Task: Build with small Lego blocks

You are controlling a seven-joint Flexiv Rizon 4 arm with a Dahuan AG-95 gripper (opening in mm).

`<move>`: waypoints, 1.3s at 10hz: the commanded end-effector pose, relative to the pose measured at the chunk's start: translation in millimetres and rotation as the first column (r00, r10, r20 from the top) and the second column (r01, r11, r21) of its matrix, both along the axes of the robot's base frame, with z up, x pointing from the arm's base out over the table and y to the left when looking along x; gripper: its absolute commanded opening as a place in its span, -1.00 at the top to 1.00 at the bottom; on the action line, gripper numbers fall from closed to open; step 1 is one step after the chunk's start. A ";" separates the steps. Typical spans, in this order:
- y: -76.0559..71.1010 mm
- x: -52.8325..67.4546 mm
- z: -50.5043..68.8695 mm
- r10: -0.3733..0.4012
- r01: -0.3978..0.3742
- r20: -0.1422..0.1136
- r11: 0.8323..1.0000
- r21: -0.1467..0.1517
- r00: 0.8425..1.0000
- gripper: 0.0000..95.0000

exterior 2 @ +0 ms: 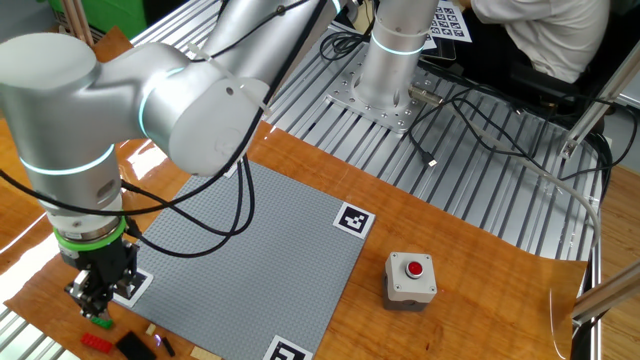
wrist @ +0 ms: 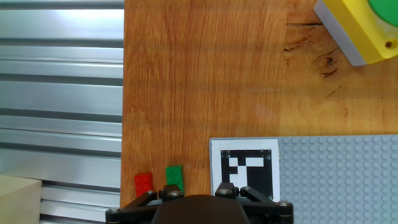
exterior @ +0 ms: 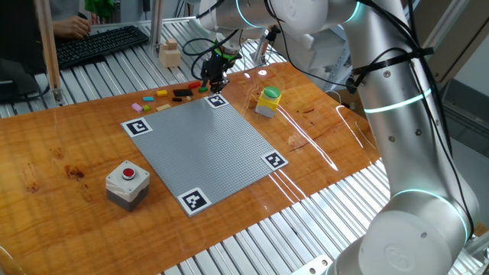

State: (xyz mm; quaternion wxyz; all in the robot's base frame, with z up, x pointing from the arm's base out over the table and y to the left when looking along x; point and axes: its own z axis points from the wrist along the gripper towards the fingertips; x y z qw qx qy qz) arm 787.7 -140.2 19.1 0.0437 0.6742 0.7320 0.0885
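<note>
From the hand view I judge the green brick [wrist: 175, 177] sits just ahead of my claw [wrist: 198, 200] — slightly left, long axis running away from it; the claw is partly open.

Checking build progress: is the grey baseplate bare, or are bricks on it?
Bare: the grey baseplate shows only studs and corner markers; the small Lego blocks lie beside it.

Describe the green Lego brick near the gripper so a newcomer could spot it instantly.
Find the grey baseplate and its corner marker beneath the gripper. Beside that marker, on bare wood, lie two tiny bricks. The green brick is the one nearer the marker; its red neighbour lies toward the table edge.
</note>
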 end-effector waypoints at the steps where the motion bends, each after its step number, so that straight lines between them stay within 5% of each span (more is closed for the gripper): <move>1: 0.5 0.0 0.2 0.000 0.000 -0.001 1.000 0.001 1.000 0.20; 6: 3.1 0.5 -1.5 0.003 -0.004 -0.017 1.000 -0.005 1.000 0.20; 8: 2.0 0.3 13.4 0.063 -0.061 -0.080 0.998 0.026 0.995 0.20; 10: 1.4 0.2 25.1 0.196 -0.192 -0.142 0.981 0.040 0.970 0.20; 11: 1.8 0.2 28.3 0.281 -0.275 -0.169 0.960 0.054 0.945 0.20; 13: 6.5 1.0 30.5 0.598 -0.588 -0.193 0.801 0.114 0.778 0.20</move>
